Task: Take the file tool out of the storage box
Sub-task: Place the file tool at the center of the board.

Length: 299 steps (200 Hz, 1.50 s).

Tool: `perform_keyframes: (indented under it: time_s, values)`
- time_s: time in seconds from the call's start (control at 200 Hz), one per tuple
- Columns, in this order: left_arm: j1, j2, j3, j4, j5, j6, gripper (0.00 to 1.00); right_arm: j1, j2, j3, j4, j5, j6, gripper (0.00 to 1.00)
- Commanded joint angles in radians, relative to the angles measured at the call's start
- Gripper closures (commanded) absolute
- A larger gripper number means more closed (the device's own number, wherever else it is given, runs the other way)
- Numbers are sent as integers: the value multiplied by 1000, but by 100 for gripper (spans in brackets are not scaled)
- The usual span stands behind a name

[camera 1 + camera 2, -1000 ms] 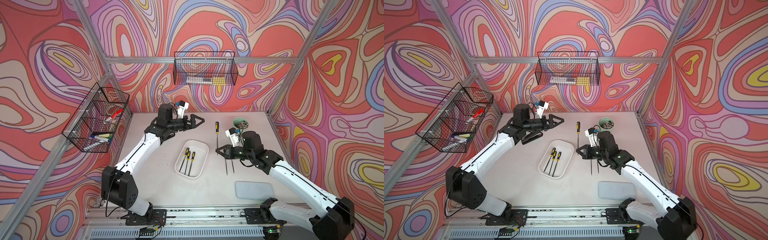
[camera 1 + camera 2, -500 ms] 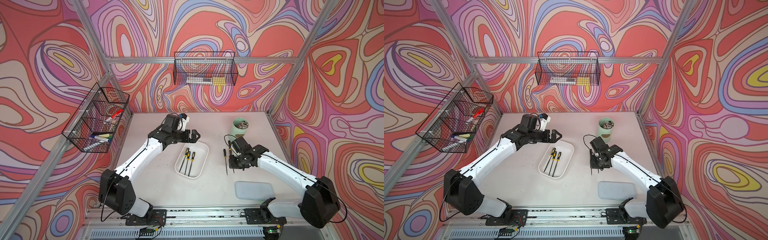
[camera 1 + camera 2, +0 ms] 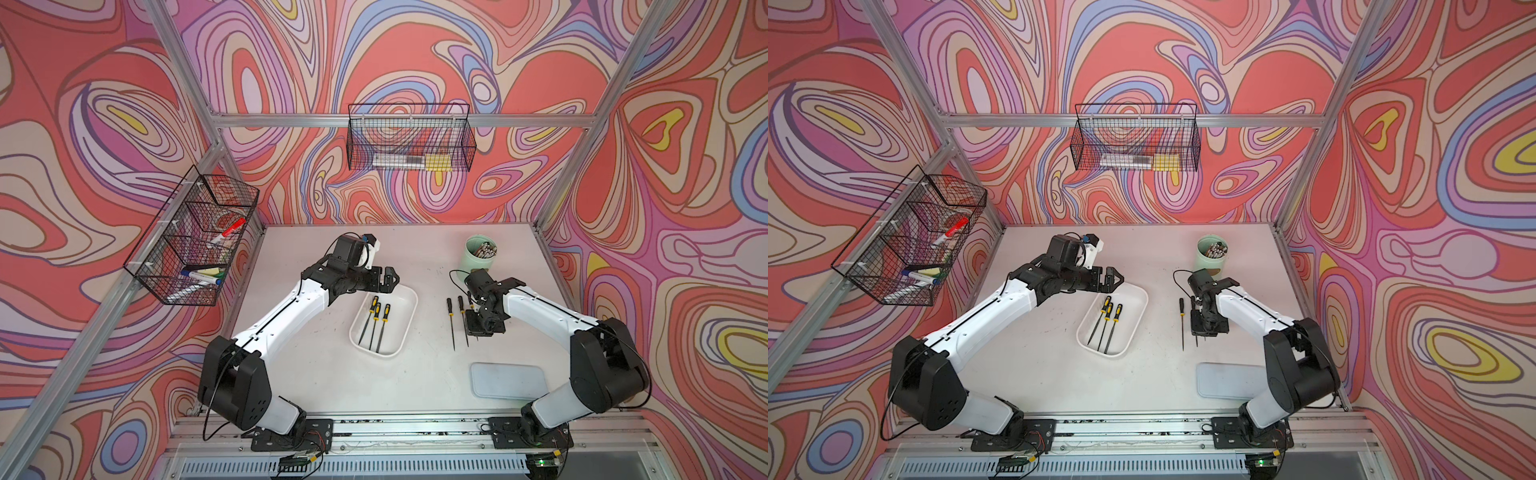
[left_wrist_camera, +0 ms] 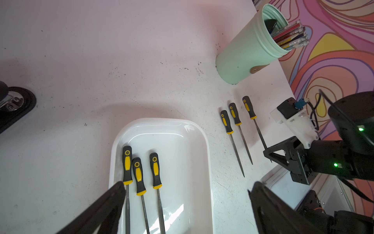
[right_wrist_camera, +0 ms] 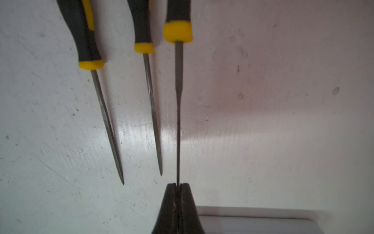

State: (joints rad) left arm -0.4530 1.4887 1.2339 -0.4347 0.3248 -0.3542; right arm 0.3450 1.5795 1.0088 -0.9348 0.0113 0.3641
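The white storage box lies mid-table and holds three file tools with black-and-yellow handles, side by side. My left gripper hovers open over the box's far end, with nothing between its fingers. To the right of the box, my right gripper points down, shut on the thin blade of another file tool. That one hangs low beside two files lying on the table.
A mint-green cup full of pens stands at the back right. A flat pale lid lies at the front right, close in front of my right gripper. Wire baskets hang on the left wall and the back wall.
My right gripper has come down and drawn back with its file, setting it low beside the two on the table. My left gripper has dropped from the back toward the box's far end.
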Motion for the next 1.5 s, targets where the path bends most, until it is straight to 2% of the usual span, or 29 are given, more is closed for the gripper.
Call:
perform_keyframes:
  time_s: [0.0,0.32,0.866,1.217,1.347,1.492]
  values:
    - [-6,-15,-8,7,-30,27,1,-13,44,29,0,-12,-49,100]
    - [-7,-12,-8,-1,-46,31,1,-35,143,58,-11,3,-62,100]
    - [-8,35,19,-48,-70,37,1,-38,187,41,-16,-30,-48,100]
    - [-10,82,41,-81,-83,33,1,-38,148,30,-2,-23,-45,83]
    - [-14,91,47,-88,-92,32,1,-38,119,65,-20,-5,-62,83]
    - [-26,117,55,-99,-122,33,3,-38,49,124,-16,-40,-87,83]
